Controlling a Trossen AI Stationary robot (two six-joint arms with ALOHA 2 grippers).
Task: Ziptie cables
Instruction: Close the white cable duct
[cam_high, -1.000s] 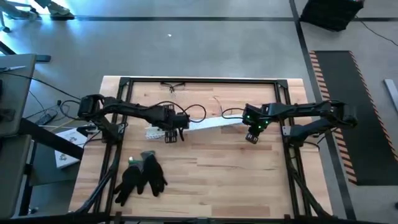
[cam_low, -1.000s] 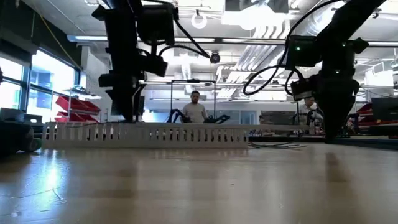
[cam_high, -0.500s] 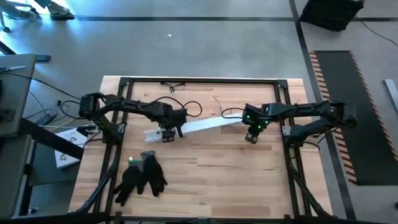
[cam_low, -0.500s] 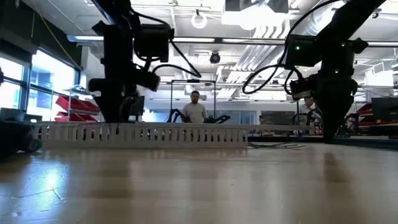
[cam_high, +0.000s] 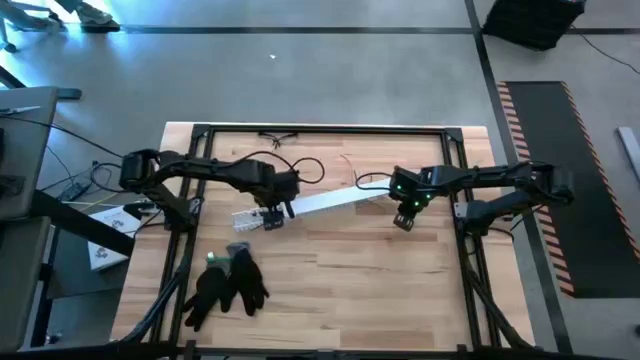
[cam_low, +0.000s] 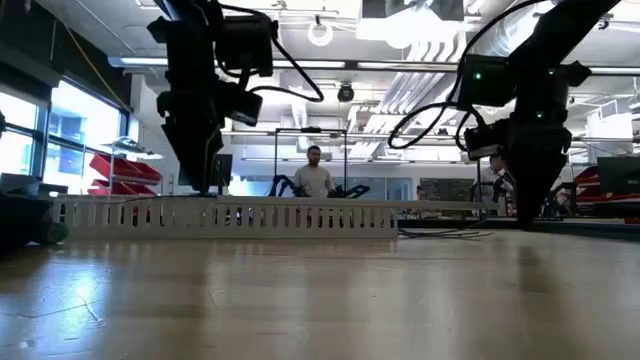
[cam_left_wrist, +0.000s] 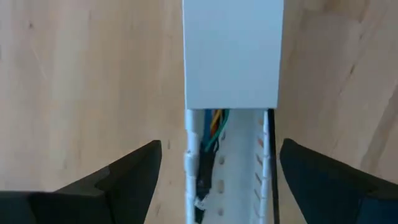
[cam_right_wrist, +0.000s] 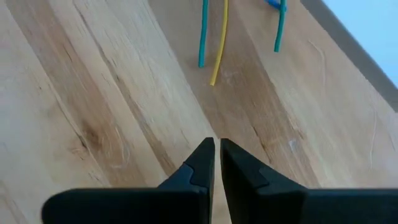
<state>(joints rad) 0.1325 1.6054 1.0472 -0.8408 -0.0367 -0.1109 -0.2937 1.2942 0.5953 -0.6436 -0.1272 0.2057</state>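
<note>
A long white slotted channel (cam_high: 330, 203) lies across the table's middle, a flat white cover (cam_left_wrist: 231, 53) closing part of it. Thin cables (cam_left_wrist: 212, 129), green, yellow and black, lie inside its uncovered stretch. My left gripper (cam_left_wrist: 217, 180) hangs open over the channel's left end (cam_high: 250, 217), one finger on either side and a gap between each finger and the channel wall. My right gripper (cam_right_wrist: 217, 163) is shut low over bare wood near the channel's right end (cam_high: 403, 222). Loose teal and yellow cable ends (cam_right_wrist: 211, 43) lie on the wood beyond it.
Black gloves (cam_high: 228, 285) with a small green thing lie near the front left. Glasses (cam_high: 278, 138) sit at the far edge. A black frame (cam_high: 320, 129) rims the table. Bare wood fills the front right. People (cam_low: 313, 178) stand in the room behind.
My left gripper has shifted a little toward the table's left edge along the channel, staying open. In the low view the channel's left end now sits slightly farther left than a second ago. My right gripper has kept still.
</note>
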